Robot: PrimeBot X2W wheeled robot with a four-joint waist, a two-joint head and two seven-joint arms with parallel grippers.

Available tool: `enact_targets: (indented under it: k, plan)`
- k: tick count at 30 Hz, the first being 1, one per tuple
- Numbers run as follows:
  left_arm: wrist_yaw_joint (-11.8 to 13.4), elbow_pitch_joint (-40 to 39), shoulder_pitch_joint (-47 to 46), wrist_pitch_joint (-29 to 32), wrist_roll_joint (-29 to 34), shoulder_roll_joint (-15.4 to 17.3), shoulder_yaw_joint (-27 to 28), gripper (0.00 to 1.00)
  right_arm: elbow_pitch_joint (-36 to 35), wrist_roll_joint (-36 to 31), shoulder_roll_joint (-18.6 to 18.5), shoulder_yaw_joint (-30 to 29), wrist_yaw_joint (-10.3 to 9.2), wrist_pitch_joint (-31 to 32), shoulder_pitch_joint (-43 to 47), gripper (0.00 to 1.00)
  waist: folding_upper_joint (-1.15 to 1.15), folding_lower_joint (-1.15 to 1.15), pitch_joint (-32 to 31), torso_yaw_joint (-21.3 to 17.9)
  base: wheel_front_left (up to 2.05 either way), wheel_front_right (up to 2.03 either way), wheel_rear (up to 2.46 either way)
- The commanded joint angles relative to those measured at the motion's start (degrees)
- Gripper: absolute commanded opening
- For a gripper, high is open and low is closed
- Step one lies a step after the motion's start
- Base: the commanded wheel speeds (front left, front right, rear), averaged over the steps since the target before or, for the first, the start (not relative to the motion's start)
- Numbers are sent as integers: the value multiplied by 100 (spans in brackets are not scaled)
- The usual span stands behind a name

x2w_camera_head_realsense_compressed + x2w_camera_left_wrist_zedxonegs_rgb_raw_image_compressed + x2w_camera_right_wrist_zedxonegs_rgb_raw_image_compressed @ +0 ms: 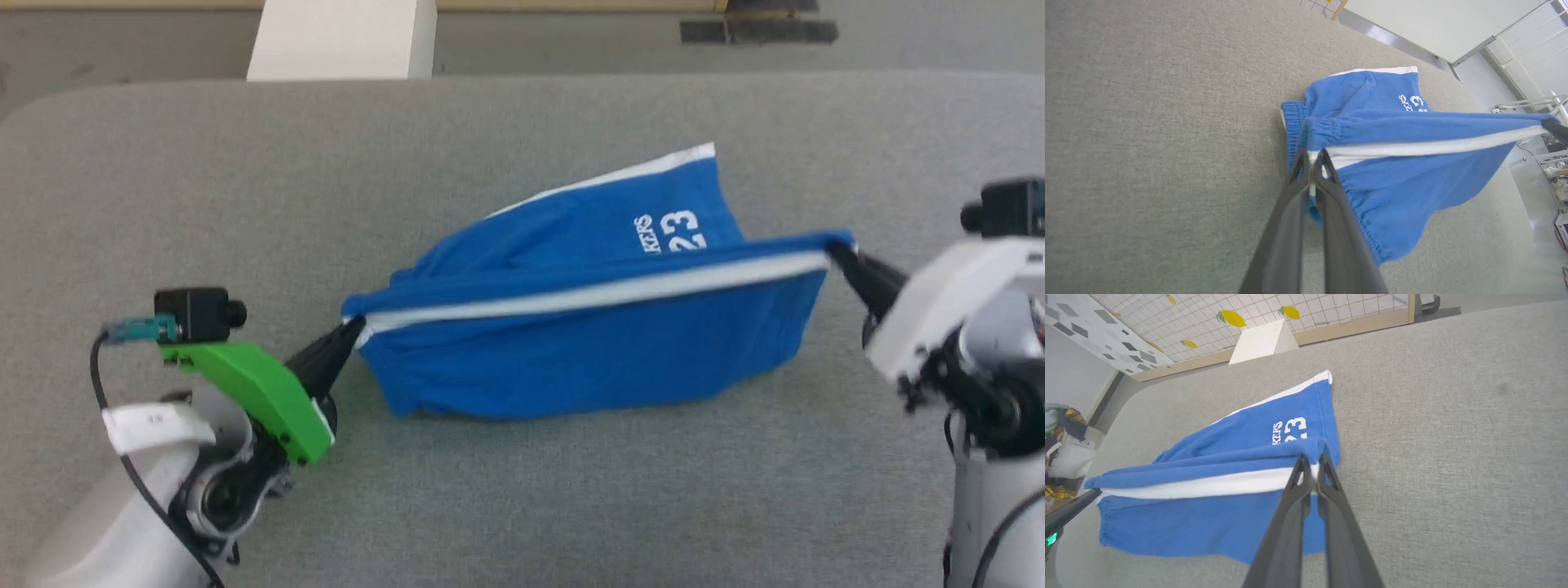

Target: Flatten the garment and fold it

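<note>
From the head, my left fingers (325, 361) and right fingers (869, 279) are each pressed together on one end of the bright blue soft shorts with a white stripe and "23" (588, 359). The striped edge is stretched taut between them, and the rest drapes onto the grey fabric-covered worktop (522, 506). At the left wrist, my fingers (1286, 228) pinch the stripe by the gathered waistband. At the right wrist, my fingers (1286, 531) pinch the stripe's opposite end.

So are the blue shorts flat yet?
Not flat: the shorts hang stretched between the left fingers and right fingers, partly lifted.
</note>
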Motion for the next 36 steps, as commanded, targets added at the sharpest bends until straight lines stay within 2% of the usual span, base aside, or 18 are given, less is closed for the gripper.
enact_targets:
  k: [1,7,11,19,20,25,26,27,32,36]
  plan:
    - [-56,120,-227,27,38,1,41,0,215,-129,-21,-51,-10,-134,-311,0,0,0,531,155,0,0,0]
    - [-365,441,-923,98,78,-166,67,0,1307,-704,-21,-47,-10,-616,-1528,0,0,0,1051,275,0,0,0]
    - [-523,592,-1206,93,118,-235,65,0,2106,-633,-21,-160,-10,-974,-2185,0,0,0,1292,332,0,0,0]
    - [-701,736,-1467,83,155,-241,58,0,3489,-1062,-21,-15,-10,-1470,-3212,0,0,0,1572,375,0,0,0]
    - [-746,761,-1473,91,163,-256,14,0,3988,-1246,-20,65,-10,-1584,-3477,0,0,0,1606,383,0,0,0]
    - [-784,766,-1473,72,174,-294,-34,0,4612,-1536,-20,126,-10,-1678,-3741,0,0,0,1625,407,0,0,0]
    - [-792,768,-1477,38,176,-307,-27,30,4693,-1543,-20,127,-10,-1720,-3781,26,0,0,1616,414,0,0,0]
    - [-802,774,-1483,-13,186,-318,-16,100,4784,-1509,-20,131,-10,-1797,-3826,100,0,0,1590,415,0,0,0]
    - [-782,791,-1440,-231,227,-317,62,100,5075,-1224,-20,206,-10,-2277,-3958,100,0,0,1308,388,0,0,0]
    - [-560,672,-1324,-690,496,-226,199,100,5092,-925,-20,212,-10,-2788,-3922,100,0,0,945,347,0,0,0]
